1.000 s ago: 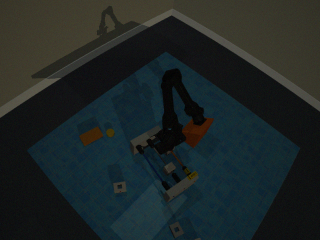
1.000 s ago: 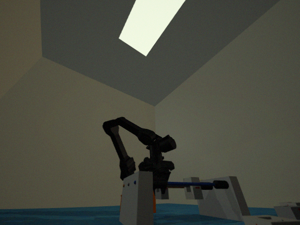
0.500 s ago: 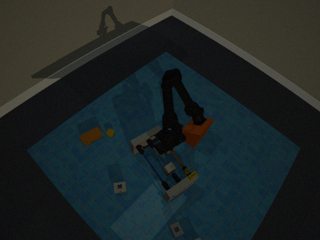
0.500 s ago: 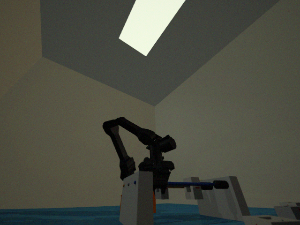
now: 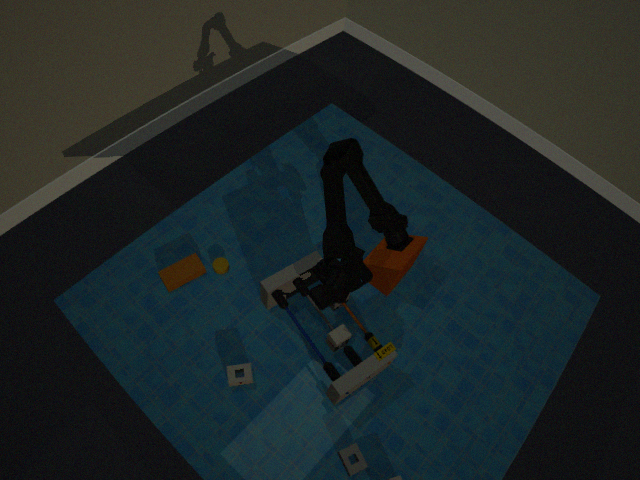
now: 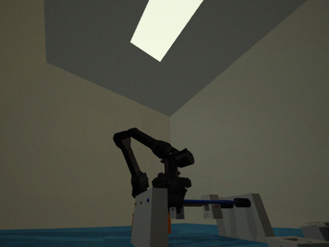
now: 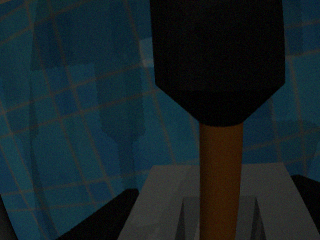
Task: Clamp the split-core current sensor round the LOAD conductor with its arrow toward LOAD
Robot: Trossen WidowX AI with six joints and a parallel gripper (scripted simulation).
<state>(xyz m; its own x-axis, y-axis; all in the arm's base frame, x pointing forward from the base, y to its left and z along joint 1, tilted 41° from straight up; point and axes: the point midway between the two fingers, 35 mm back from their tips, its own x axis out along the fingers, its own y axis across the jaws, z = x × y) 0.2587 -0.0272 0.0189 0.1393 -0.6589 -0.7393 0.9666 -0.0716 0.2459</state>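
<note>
The grey split-core sensor (image 7: 210, 223) (image 6: 177, 213) sits round the orange conductor (image 7: 220, 174) (image 5: 356, 319), which runs through its window. A black ferrule (image 7: 216, 40) caps the conductor further along. The orange conductor ends at the yellow LOAD marker (image 5: 385, 351) on the near white end block (image 5: 356, 379). My gripper (image 5: 330, 300) (image 6: 176, 204) is shut on the sensor, with one dark finger on each side. In the top view the arm hides the sensor. I cannot see the sensor's arrow or tell whether it is latched.
A blue conductor (image 5: 305, 330) (image 6: 207, 201) and a grey middle one carrying a white block (image 5: 342, 334) run beside the orange one between the end blocks (image 5: 281, 286). An orange block (image 5: 395, 263), a flat orange slab (image 5: 181, 271), a yellow cylinder (image 5: 221, 265) and white square pieces (image 5: 239, 374) (image 5: 353, 458) lie on the blue mat.
</note>
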